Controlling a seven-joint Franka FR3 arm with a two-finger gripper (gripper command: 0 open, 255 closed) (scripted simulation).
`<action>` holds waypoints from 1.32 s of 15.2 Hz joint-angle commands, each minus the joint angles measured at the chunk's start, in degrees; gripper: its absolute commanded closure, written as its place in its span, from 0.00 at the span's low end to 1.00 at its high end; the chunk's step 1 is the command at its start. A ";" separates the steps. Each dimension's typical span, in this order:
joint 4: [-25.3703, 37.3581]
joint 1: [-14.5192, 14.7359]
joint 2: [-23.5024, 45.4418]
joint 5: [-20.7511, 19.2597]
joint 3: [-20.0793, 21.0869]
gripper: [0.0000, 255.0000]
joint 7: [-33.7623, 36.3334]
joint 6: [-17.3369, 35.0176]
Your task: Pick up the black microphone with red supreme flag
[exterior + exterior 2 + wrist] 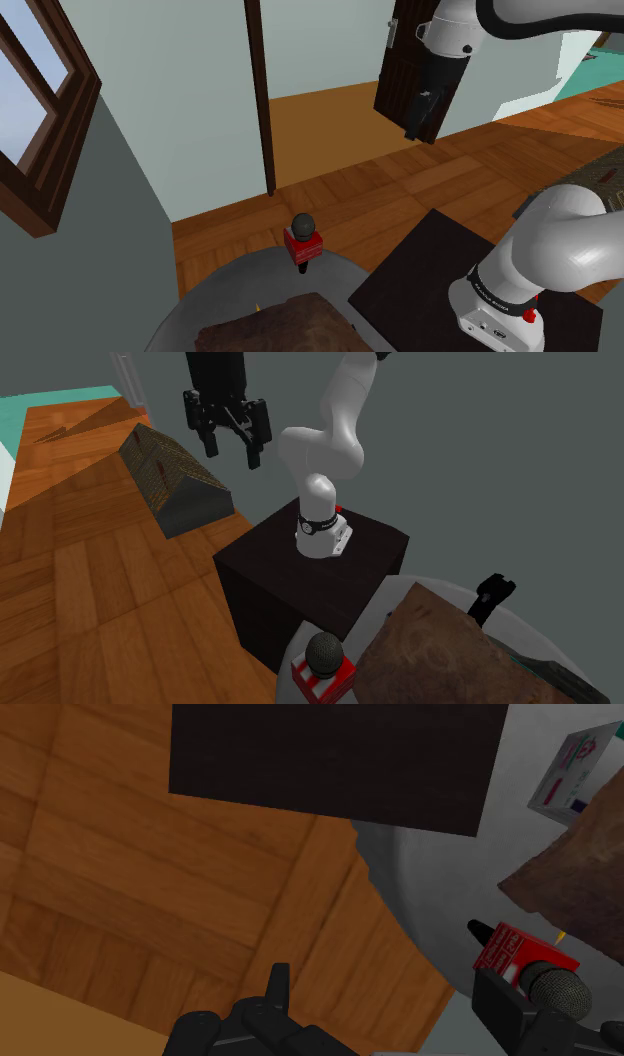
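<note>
The microphone (303,238) stands upright at the rim of a round grey table (210,292). It has a black handle, a dark mesh head and a red cube flag with white lettering. In the second exterior view the microphone (324,662) sits at the bottom edge, in front of the stand. My gripper (418,125) hangs high over the wooden floor, well away from the microphone, toward the shoulder view's upper right. The gripper (232,440) is open with nothing between its fingers. In the wrist view the microphone (525,966) lies just beyond the gripper's (385,982) right-hand finger (505,1004), untouched.
A rough brown slab (280,325) covers much of the table beside the microphone. The black stand box (300,572) borders the table. A small black object (495,592) and a white card (575,769) are on the table too. A dark roof-shaped block (175,477) rests on the floor.
</note>
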 commanded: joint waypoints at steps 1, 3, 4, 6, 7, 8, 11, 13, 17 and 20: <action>0.00 0.00 0.00 0.00 0.00 0.00 0.00 0.00; -1.06 0.87 1.60 1.35 1.97 0.00 1.58 2.61; -1.50 1.29 2.51 2.00 2.97 0.00 2.36 3.93; -2.17 2.14 4.54 3.22 4.96 0.00 3.93 6.61; -2.41 2.54 5.65 3.79 5.97 0.00 4.70 7.97; -2.58 2.91 6.84 4.34 7.00 0.00 5.46 9.32; -2.68 3.96 10.79 5.74 10.05 0.00 7.77 13.42; -2.41 4.55 13.73 6.44 12.09 0.00 9.35 16.13; -1.06 5.42 20.29 7.09 16.22 0.00 12.67 21.42; 0.65 5.82 25.75 6.73 19.29 0.00 15.44 25.17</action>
